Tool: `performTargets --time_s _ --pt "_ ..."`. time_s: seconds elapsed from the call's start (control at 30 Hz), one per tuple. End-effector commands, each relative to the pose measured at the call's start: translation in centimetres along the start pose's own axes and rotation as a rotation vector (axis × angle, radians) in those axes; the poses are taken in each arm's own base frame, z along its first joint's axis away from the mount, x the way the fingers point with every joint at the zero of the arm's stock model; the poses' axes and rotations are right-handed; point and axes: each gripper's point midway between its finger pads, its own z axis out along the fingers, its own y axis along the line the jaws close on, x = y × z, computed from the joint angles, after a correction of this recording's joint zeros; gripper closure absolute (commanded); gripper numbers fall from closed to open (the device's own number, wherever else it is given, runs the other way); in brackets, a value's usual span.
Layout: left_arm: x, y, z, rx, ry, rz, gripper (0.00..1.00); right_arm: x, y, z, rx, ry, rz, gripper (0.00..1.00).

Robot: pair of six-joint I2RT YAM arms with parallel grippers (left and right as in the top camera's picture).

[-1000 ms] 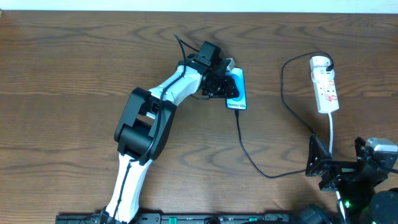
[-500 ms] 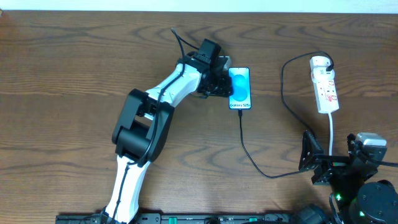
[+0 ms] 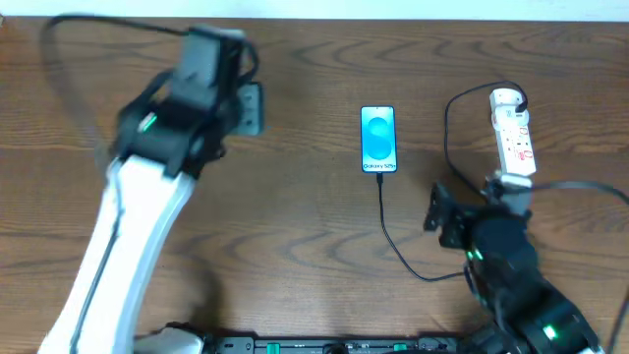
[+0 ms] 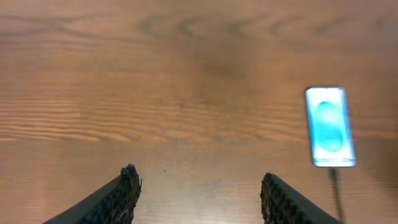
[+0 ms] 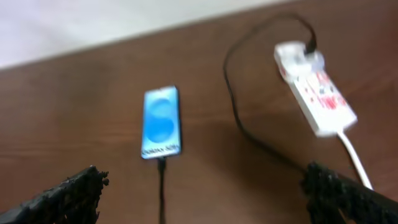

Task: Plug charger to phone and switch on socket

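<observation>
The phone lies flat in the middle of the table with its cyan screen up; it also shows in the left wrist view and the right wrist view. The charger's thin black cable meets the phone's bottom edge, curves right and loops up to the white socket strip, which also shows in the right wrist view. My left gripper is open and empty, raised left of the phone. My right gripper is open and empty, just below-left of the strip.
The brown wooden table carries only these things. The right arm's body covers the strip's white cord and part of the charger cable. A pale wall edge runs behind the table.
My left gripper has let go of the phone and swung up and left. The phone now lies straight with the cable at its bottom edge. My right arm has moved up towards the strip.
</observation>
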Motion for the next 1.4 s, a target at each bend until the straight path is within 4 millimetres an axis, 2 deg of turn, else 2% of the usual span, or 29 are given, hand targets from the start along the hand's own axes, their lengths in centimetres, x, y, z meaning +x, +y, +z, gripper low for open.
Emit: performTargets --time_s 0.0,0.07,0.1,0.13,0.2,0.23,0.27,0.3,0.33,0.37,0.47,0.5,0.6,0.7,0.77,0.87,0.9,1.03,1.1,1.2,1.3,1.37 --pt "3.6 1.7 -1.7 -0.030 0.014 -0.055 0.36 1.1 -2.0 2.8 0.136 0.080 0.076 0.01" --pt "6.8 3.6 -2.0 -0.081 -0.018 -0.058 0.36 1.3 -4.1 4.6 0.227 0.160 0.115 0.01" --pt "8.4 4.9 -2.0 -0.121 -0.058 -0.068 0.34 1.1 -6.5 6.0 0.297 0.267 0.196 0.01" --pt "9.6 6.0 -1.8 -0.151 -0.100 -0.078 0.27 0.9 -7.6 6.3 0.325 0.303 0.231 0.01" --pt "11.2 7.6 -1.7 -0.209 -0.147 -0.087 0.06 0.3 -12.4 8.0 0.439 0.442 0.399 0.05" --pt "11.3 7.7 -1.7 -0.213 -0.145 -0.087 0.06 0.0 -14.1 8.9 0.466 0.481 0.449 0.21" --pt "11.4 7.7 -1.7 -0.213 -0.142 -0.086 0.06 -0.5 -15.8 10.7 0.477 0.511 0.492 0.64" --pt "11.4 7.7 -1.6 -0.214 -0.141 -0.086 0.05 -1.2 -17.3 12.3 0.503 0.523 0.518 0.93" --pt "11.4 7.7 -1.6 -0.214 -0.140 -0.085 0.06 -1.9 -18.3 13.8 0.516 0.526 0.531 0.95" --pt "11.5 7.7 -1.5 -0.216 -0.135 -0.084 0.05 -3.3 -19.4 16.0 0.521 0.534 0.528 0.96" --pt "11.4 7.7 -1.6 -0.215 -0.138 -0.085 0.05 -5.3 -20.4 19.6 0.529 0.565 0.525 0.99" --pt "11.4 7.7 -1.7 -0.213 -0.143 -0.086 0.05 -5.3 -21.0 21.0 0.537 0.592 0.529 0.99" --pt "11.4 7.7 -1.8 -0.213 -0.145 -0.087 0.05 -3.9 -21.6 23.0 0.545 0.662 0.527 0.99" --pt "11.1 7.8 -3.2 -0.196 -0.199 -0.103 0.05 -2.2 -21.5 24.9 0.510 0.695 0.549 0.99" --pt "10.8 8.2 -4.6 -0.188 -0.247 -0.124 0.05 -1.3 -21.6 25.7 0.501 0.707 0.555 0.99" --pt "10.6 10.7 -7.9 -0.223 -0.361 -0.214 0.05 -1.0 -21.6 27.0 0.479 0.693 0.565 0.99" --pt "10.7 12.0 -9.6 -0.247 -0.419 -0.260 0.05 -0.8 -21.6 27.4 0.471 0.693 0.569 0.99" --pt "11.1 13.5 -12.5 -0.275 -0.521 -0.321 0.05 0.1 -21.7 28.3 0.466 0.703 0.571 0.99" --pt "11.2 13.6 -13.0 -0.274 -0.541 -0.327 0.05 1.1 -21.8 28.8 0.470 0.721 0.580 0.99" --pt "11.3 13.6 -13.0 -0.276 -0.535 -0.327 0.05 2.8 -21.0 29.6 0.430 0.769 0.601 0.99" --pt "11.9 13.7 -12.7 -0.282 -0.511 -0.321 0.05 4.8 -19.0 30.3 0.388 0.829 0.597 0.99" --pt "12.3 13.7 -12.5 -0.287 -0.492 -0.318 0.05 4.8 -17.6 30.5 0.366 0.840 0.581 0.99"
